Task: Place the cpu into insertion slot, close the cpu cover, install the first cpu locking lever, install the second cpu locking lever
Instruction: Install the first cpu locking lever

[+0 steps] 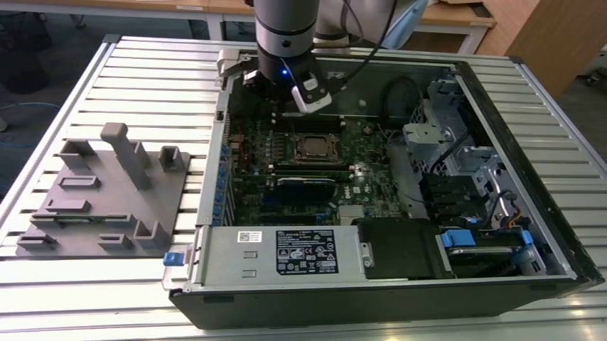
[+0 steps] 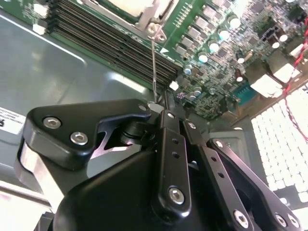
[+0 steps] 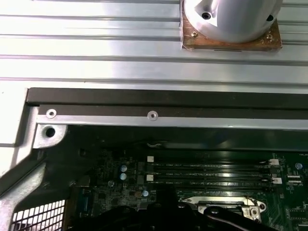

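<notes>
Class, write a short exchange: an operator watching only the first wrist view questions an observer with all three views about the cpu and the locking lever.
Operator: Is the cpu seated? I see just a socket edge.
Observer: Yes; in the exterior view the cpu lies in the insertion slot, the cpu cover down around it.
Operator: Where's the lever?
Observer: In the second wrist view a thin wire lever runs from the slot's corner to the gripper.

Robotics lab, slatted aluminium workbench, opened computer case
</notes>
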{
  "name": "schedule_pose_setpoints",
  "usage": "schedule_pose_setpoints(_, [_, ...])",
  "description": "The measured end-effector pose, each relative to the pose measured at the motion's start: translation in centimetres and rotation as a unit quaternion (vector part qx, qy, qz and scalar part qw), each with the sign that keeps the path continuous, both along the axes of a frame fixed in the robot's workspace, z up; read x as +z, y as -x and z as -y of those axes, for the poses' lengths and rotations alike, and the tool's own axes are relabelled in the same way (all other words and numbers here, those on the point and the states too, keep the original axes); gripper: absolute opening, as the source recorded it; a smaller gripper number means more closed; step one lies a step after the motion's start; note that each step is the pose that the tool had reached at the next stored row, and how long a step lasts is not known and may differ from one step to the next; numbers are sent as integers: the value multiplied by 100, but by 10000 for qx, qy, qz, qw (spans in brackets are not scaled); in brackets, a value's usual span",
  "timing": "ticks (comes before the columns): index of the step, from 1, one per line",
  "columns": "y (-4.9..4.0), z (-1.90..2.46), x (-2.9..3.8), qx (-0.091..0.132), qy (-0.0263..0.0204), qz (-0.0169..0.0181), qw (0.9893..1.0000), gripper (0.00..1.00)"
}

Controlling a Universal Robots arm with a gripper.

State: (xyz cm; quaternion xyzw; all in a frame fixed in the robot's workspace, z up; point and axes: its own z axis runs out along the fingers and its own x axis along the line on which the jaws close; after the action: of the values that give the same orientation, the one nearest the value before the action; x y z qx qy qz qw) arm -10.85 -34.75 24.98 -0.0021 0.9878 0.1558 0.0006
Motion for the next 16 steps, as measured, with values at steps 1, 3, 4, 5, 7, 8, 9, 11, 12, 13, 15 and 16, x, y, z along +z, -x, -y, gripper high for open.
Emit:
schedule_pose_setpoints(1, [-20,0,-1,0,0,0,10000,10])
schedule_pose_setpoints(3, [-60,0,-2,0,0,-1,10000,10])
schedule_pose_setpoints(4, [-78,0,-3,-1,0,0,10000,10])
schedule_pose_setpoints(5, [-95,0,-3,0,0,0,10000,10])
schedule_pose_setpoints(7, [-129,0,-5,0,0,0,10000,10])
schedule_pose_setpoints(8, [-146,0,-5,0,0,0,10000,10])
schedule_pose_setpoints(9, [-165,0,-6,0,0,0,10000,10])
schedule_pose_setpoints(11, [-208,0,-6,0,2,-1,10000,10])
schedule_pose_setpoints(12, [-230,0,-6,0,2,0,10000,10])
schedule_pose_setpoints(13, [-252,0,-7,0,2,0,10000,10])
schedule_pose_setpoints(15, [-295,0,-7,0,2,0,10000,10])
schedule_pose_setpoints(16, [-304,1,-6,0,3,-1,10000,10])
